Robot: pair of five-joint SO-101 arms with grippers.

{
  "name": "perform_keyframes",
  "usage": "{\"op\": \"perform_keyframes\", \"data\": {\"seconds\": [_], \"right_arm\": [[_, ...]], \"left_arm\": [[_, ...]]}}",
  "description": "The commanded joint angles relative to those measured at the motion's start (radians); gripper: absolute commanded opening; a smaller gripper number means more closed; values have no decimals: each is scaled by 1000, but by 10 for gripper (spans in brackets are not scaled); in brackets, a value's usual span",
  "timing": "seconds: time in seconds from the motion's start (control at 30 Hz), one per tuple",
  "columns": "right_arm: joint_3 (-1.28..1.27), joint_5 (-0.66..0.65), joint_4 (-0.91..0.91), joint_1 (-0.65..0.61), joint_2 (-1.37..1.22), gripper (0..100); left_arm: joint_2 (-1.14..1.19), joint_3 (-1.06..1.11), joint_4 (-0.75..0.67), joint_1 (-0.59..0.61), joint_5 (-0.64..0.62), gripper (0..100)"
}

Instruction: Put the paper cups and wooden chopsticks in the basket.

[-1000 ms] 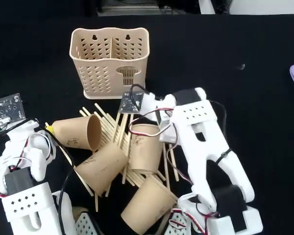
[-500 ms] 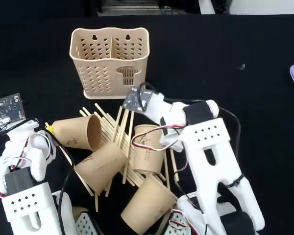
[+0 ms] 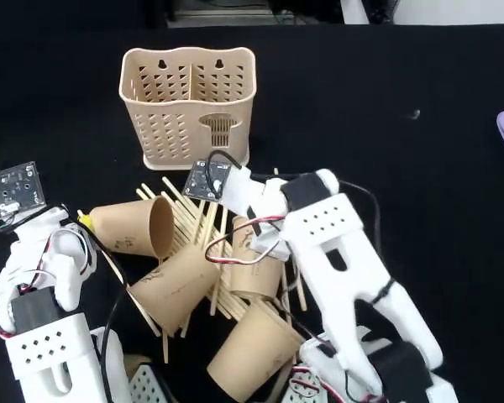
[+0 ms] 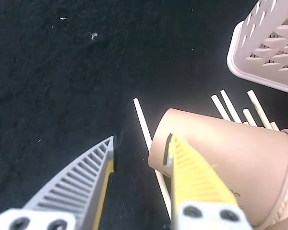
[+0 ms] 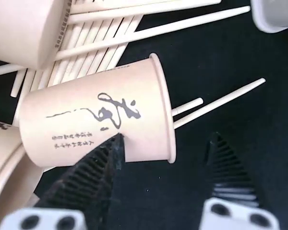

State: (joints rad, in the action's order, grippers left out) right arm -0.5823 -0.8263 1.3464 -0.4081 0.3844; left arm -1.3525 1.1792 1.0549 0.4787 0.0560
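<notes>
Counter (image 3: 420, 168): black, and everything the task names is out on it or standing on it; I judge the job not yet started in terms of results.

Basket (image 3: 188, 105): upright at the far side, two compartments. Through the perforated walls I see nothing inside either one, so I count nothing delivered.

Paper cups (image 3: 175, 287): four, all lying on their sides in a loose cluster in front of the basket, resting on the sticks. All four are left to move.

Right pincer (image 5: 167, 139): mine, spread wide and holding nothing. It hangs low over the printed cup (image 5: 96, 122), one finger over the cup's side wall, the other out past the rim above bare counter. I judge this the first pick being lined up, not a grasp.

Left pincer (image 4: 140, 139): partly open and empty. Its yellow-lined finger overlaps the base edge of the leftmost cup (image 4: 225, 163), whose mouth faces away toward the pile; whether it touches I cannot tell.

Chopsticks (image 3: 197, 225): a fanned bundle lying flat under and between the cups, a few ends reaching close to the basket's foot. None are in the basket. Most are pinned under cups, so I judge the cups should go first.
</notes>
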Motion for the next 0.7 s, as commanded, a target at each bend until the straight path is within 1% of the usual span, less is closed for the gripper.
{"op": "perform_keyframes", "data": {"seconds": [0.0,0.2,0.27,0.37,0.4,0.43,0.5,0.67], "right_arm": [[10,-52,-34,17,-27,279],[10,-78,-26,17,-88,265],[13,-110,-5,17,-90,194],[38,-158,43,17,-90,26],[50,-161,64,18,-90,5],[61,-161,94,21,-90,25],[91,-164,144,34,-90,8],[185,-164,258,80,-90,11]], "left_arm": [[-11,-10,-17,-8,0,191],[-11,-10,-15,-8,0,191],[-11,-10,-15,-8,0,191],[-11,-10,-17,-8,-2,191],[-11,-10,-17,-8,-2,191],[-11,-10,-17,-8,-3,191],[-11,-10,-18,-8,-3,191],[-11,-10,-18,-8,-3,191]]}}
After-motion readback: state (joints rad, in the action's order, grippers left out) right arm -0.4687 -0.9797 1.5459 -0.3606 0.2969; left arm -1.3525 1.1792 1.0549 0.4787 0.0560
